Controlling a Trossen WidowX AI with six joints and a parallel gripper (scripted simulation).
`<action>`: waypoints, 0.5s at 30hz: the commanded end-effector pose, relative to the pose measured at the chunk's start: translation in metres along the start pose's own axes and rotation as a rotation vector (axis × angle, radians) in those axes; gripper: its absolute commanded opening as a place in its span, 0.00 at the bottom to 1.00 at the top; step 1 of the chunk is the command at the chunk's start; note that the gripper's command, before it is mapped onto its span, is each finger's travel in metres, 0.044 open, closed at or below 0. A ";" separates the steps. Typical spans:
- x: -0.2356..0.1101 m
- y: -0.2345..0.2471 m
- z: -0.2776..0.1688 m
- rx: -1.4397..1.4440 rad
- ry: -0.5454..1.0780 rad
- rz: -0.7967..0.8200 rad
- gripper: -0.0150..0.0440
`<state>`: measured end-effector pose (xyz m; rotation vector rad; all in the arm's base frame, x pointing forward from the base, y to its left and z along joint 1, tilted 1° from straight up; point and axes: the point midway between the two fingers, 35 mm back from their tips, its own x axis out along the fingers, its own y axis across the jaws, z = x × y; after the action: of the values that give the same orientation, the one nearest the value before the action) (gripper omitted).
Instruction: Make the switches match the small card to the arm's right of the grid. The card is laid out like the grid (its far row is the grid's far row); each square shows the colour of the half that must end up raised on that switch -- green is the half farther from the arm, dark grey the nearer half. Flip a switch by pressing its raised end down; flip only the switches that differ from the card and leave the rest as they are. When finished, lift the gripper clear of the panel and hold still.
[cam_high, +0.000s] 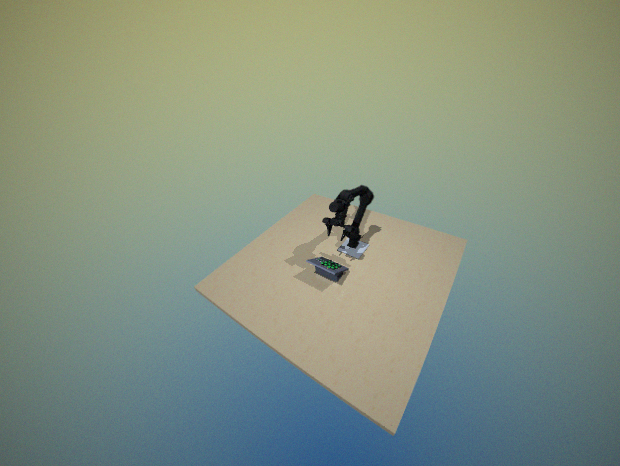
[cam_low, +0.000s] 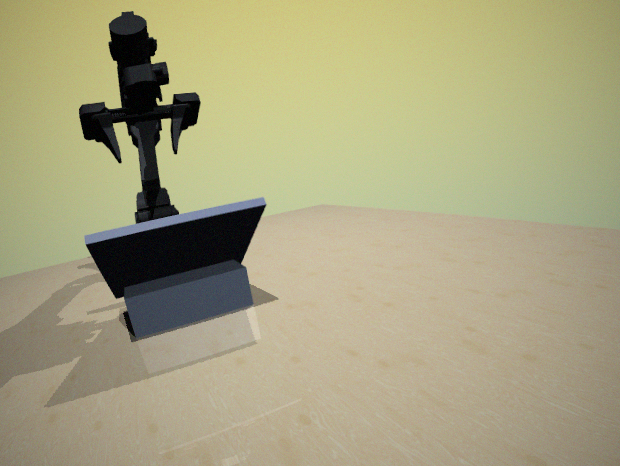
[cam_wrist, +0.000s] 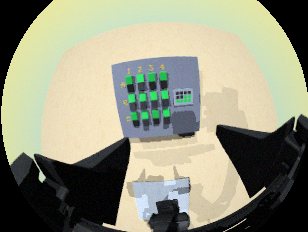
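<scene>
The two dark, wedge-shaped fingers (cam_low: 111, 142) tapered to sharp points and stood wide apart, with nothing between them. The gripper (cam_low: 145, 150) hung in the air well above the panel (cam_wrist: 155, 100), touching nothing. Behind it the black arm (cam_high: 353, 205) folded in an arch of blocky, matte segments back down to a pale grey base plate (cam_high: 352, 249).

In the wrist view the panel was a slate-grey rectangular slab, seen face-on beyond the fingertips. Its grid of switches (cam_wrist: 148, 98) sat in three rows of four, each small rocker half bright green and half dark grey; which halves stood raised could not be told at this size. Just beside the grid, on the same slab, lay the small card (cam_wrist: 183, 96), a pale square with tiny green and dark squares too blurred to read.

From the exterior view the panel leaned as a flat, thin-edged plate on a blocky grey-blue stand (cam_low: 187, 299).

Everything rested on a square tabletop (cam_high: 360, 340) of light tan, faintly mottled and scuffed, carrying soft shadows of arm and panel. Around it spread a smooth, featureless backdrop, yellow-green above and fading to blue below.
</scene>
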<state>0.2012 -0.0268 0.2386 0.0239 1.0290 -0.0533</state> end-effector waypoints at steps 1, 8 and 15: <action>0.002 0.001 0.001 0.001 0.000 0.002 0.89; 0.067 0.050 0.050 0.024 -0.031 0.017 0.58; 0.080 0.064 0.059 0.030 -0.054 0.009 0.26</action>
<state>0.2917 0.0287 0.2005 0.0455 0.9935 -0.0496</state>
